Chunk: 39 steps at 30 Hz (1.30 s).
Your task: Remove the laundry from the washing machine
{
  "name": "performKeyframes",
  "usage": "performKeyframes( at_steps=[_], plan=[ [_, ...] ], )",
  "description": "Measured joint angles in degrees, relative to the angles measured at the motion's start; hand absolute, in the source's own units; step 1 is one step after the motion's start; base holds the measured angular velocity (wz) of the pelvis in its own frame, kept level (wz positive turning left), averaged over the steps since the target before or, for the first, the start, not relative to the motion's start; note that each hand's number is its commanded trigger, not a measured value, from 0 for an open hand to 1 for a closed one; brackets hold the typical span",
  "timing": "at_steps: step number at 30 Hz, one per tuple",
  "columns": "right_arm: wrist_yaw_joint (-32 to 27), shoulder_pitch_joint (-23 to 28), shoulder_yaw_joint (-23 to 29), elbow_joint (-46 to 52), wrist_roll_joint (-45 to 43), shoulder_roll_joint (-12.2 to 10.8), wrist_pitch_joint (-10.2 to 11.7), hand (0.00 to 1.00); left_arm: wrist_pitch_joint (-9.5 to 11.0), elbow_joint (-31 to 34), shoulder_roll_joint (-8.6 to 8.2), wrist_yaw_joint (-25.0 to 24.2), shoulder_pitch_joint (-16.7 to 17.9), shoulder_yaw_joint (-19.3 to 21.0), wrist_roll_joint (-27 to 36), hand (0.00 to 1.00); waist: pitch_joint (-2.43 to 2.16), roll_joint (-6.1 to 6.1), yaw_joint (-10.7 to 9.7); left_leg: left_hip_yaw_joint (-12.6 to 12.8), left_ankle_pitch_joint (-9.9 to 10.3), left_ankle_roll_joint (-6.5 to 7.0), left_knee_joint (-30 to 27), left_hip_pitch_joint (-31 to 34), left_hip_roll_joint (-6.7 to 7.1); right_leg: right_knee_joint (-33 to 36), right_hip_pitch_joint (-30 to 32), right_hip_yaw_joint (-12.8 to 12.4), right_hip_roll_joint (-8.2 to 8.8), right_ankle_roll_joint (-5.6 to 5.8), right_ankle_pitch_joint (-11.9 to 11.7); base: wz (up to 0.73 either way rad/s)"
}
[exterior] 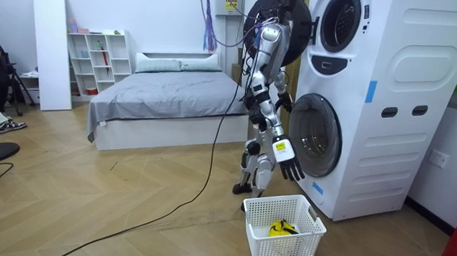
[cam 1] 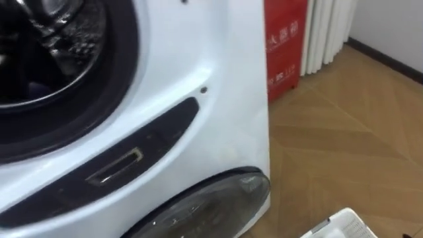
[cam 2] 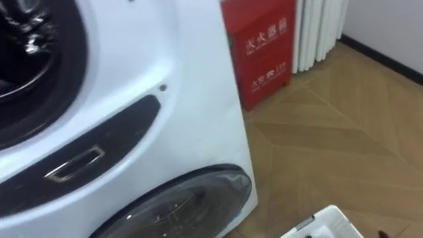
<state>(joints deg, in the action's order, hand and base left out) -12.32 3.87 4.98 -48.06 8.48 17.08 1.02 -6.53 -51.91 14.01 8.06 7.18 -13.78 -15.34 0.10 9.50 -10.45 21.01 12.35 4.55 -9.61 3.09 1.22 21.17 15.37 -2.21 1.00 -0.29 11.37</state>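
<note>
One yellow-and-black garment lies crumpled in the white basket, on the floor just in front of the washing machine. That's 1 garment & 1 basket, rectangular w/ lattice plastic walls. Right hand hangs low above that basket, beside the machine's lower door: fingers spread & straight, released, holding nothing. Left hand is a dark shape at chest height betw. the body & the machine front; its grip state I can't tell. Robot stands upright, close up, facing the machine. 2 round doors, stacked: upper door swung open, a dark ring; the lower one shut, glass glossy & bulging. Eye views sit close on the machine front. The upper drum shows shiny metal inside a thick dark rubber ring, but the interior is too dark to tell if clothes are in there. Below it, 1 dark curved panel w/ 1 small metal latch slot, smooth white casing all round. Right of the machine stands 1 red cabinet, boxy, on the wood herringbone floor.
</note>
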Motion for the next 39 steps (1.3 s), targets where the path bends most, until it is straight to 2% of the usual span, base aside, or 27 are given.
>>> performKeyframes(
  at_steps=[1,2,6,7,8,10,12,13,14,15,16,17,20,24,26,29,33,35,39],
  plan=[
    [0.9,-0.1,-1.3,-3.3,1.2,0.0,0.0,0.00,0.1,0.5,-0.11,-0.2,0.1,0.0,-0.1,0.00,0.06,-0.71,0.2,-1.4,0.0,-0.09,0.2,-1.5,-0.29,-2.1,-2.6,1.2,-0.02,-0.01,-0.4,0.55],
    [2.1,0.0,-2.6,-6.3,2.2,-0.2,-0.8,0.00,0.2,0.5,-0.15,-0.3,0.1,0.0,-0.1,0.00,-0.17,-1.51,1.5,-2.4,0.0,-0.13,0.3,-2.6,-0.51,-3.8,-4.8,2.0,-0.12,-0.02,-0.8,0.48],
    [5.0,-0.3,-3.6,-12.2,2.4,-1.7,-1.9,0.00,0.5,0.5,-0.70,-1.2,0.0,1.4,-0.5,0.00,-0.44,-3.20,3.3,-5.6,0.0,-0.13,0.3,-3.8,-0.51,-6.8,-9.1,5.6,0.10,0.11,-1.1,0.47],
    [5.3,-0.3,-3.8,-13.2,2.3,-2.5,-2.3,0.00,0.4,0.4,-0.93,-1.4,0.0,2.6,-0.5,0.00,-0.22,-3.76,4.4,-6.5,0.0,-0.13,0.3,-4.0,-0.48,-7.2,-9.6,5.9,0.06,0.16,-1.2,0.35],
    [5.7,-0.3,-3.8,-13.7,2.3,-2.8,-2.3,0.00,0.4,0.4,-0.96,-1.4,-0.1,3.0,-0.5,0.00,-0.23,-4.09,4.8,-6.9,0.0,-0.13,0.3,-4.0,-0.47,-7.4,-9.9,6.1,0.04,0.14,-1.2,0.31],
    [6.7,-0.5,-4.3,-15.7,2.5,-4.0,-2.4,0.00,0.5,0.3,-1.26,-1.3,0.1,5.6,-0.5,0.00,0.53,-5.53,6.2,-8.1,0.0,-0.14,0.3,-4.5,-0.48,-8.1,-11.5,7.2,0.06,0.11,-1.4,0.30],
    [7.4,-0.8,-5.6,-16.6,2.5,-4.4,-2.5,0.00,0.4,0.3,-1.43,-1.1,0.8,7.0,-0.5,0.00,0.42,-6.44,6.4,-9.1,0.0,-0.14,0.3,-4.7,-0.45,-9.1,-12.4,8.3,0.17,0.11,-1.4,0.31],
    [7.7,-0.9,-6.2,-17.0,2.6,-4.9,-2.5,0.00,0.2,0.3,-1.52,-0.7,1.1,7.3,-0.4,0.00,0.19,-6.86,6.5,-9.7,0.0,-0.14,0.3,-4.8,-0.44,-9.7,-13.2,9.0,0.45,0.11,-1.4,0.29],
    [8.3,-1.1,-6.4,-18.1,2.6,-5.5,-2.5,0.00,0.1,0.3,-1.95,-0.7,1.2,7.9,-0.4,0.00,0.16,-7.70,6.6,-10.4,0.0,-0.14,0.3,-5.0,-0.42,-10.1,-13.8,9.9,0.45,0.09,-1.4,0.29],
    [8.5,-1.3,-6.4,-19.0,2.6,-5.8,-2.6,0.00,0.1,0.3,-2.23,-0.7,1.2,8.2,-0.4,0.00,0.24,-8.10,6.6,-10.5,0.0,-0.15,0.3,-5.2,-0.42,-10.6,-14.3,10.2,0.43,0.05,-1.5,0.22],
    [8.9,-1.5,-6.4,-20.2,2.6,-6.3,-3.2,0.00,0.2,0.3,-2.75,-0.7,1.3,8.6,-0.5,0.00,0.55,-8.86,7.0,-10.8,0.0,-0.15,0.3,-5.9,-0.42,-10.9,-15.3,10.3,0.41,0.04,-1.5,0.13],
    [9.4,-1.6,-6.4,-20.9,2.6,-6.6,-3.7,0.00,0.1,0.3,-3.41,-0.7,1.5,9.3,-0.4,0.00,0.28,-9.40,7.5,-11.3,0.0,-0.29,0.3,-6.3,-0.41,-11.7,-16.1,10.4,0.40,0.02,-1.6,0.11],
    [9.5,-0.6,-6.3,-21.2,2.7,-6.8,-3.7,0.00,0.2,-0.6,-3.75,-0.7,1.0,9.6,-0.4,0.00,0.09,-9.91,7.8,-12.8,0.2,-0.47,0.3,-7.4,-0.34,-12.5,-18.1,11.2,0.45,0.01,-1.6,0.16],
    [9.4,0.1,-6.0,-21.2,1.8,-6.9,-3.7,0.00,0.2,-1.4,-3.96,-0.9,1.4,12.8,-0.4,0.00,0.35,-9.80,7.8,-13.4,0.2,-0.48,0.5,-9.4,-0.37,-12.6,-20.1,11.5,0.38,0.02,-1.6,0.05],
    [9.8,0.3,-6.0,-21.2,1.4,-7.1,-3.7,0.00,0.2,-2.2,-4.12,-0.8,1.4,14.9,-0.4,0.00,0.34,-9.71,7.8,-13.4,0.3,-0.77,0.6,-9.7,-0.48,-12.6,-20.4,11.7,0.24,0.01,-1.6,0.00],
    [10.0,0.8,-6.1,-21.2,1.4,-7.4,-3.8,0.00,0.2,-4.0,-4.49,-0.7,1.5,15.8,-0.5,0.00,0.35,-9.68,7.9,-13.6,0.6,-1.15,0.9,-9.7,-0.61,-12.5,-20.3,12.0,-0.16,-0.07,-1.5,0.03],
    [10.0,1.5,-6.2,-21.1,1.6,-8.0,-4.2,0.00,0.2,-6.5,-4.70,0.6,2.1,15.8,-0.5,0.00,0.30,-9.71,8.4,-13.9,0.9,-1.23,1.2,-10.1,-0.69,-12.4,-20.4,12.2,-0.33,-0.05,-1.7,0.02],
    [9.9,1.9,-6.2,-21.2,1.5,-8.2,-4.2,0.00,0.2,-8.7,-4.93,1.5,2.4,15.8,-0.5,0.00,0.29,-9.70,9.2,-13.6,0.9,-1.21,1.4,-10.9,-0.72,-12.3,-20.8,11.8,-0.41,-0.05,-1.7,-0.09],
    [9.9,1.9,-6.1,-21.1,1.4,-8.4,-4.2,0.00,0.2,-10.2,-5.49,1.9,3.3,15.8,-0.6,0.00,0.24,-9.36,9.3,-13.5,1.1,-1.26,1.4,-11.7,-0.79,-12.3,-21.5,11.5,-0.55,-0.04,-1.7,-0.02]
  ],
)
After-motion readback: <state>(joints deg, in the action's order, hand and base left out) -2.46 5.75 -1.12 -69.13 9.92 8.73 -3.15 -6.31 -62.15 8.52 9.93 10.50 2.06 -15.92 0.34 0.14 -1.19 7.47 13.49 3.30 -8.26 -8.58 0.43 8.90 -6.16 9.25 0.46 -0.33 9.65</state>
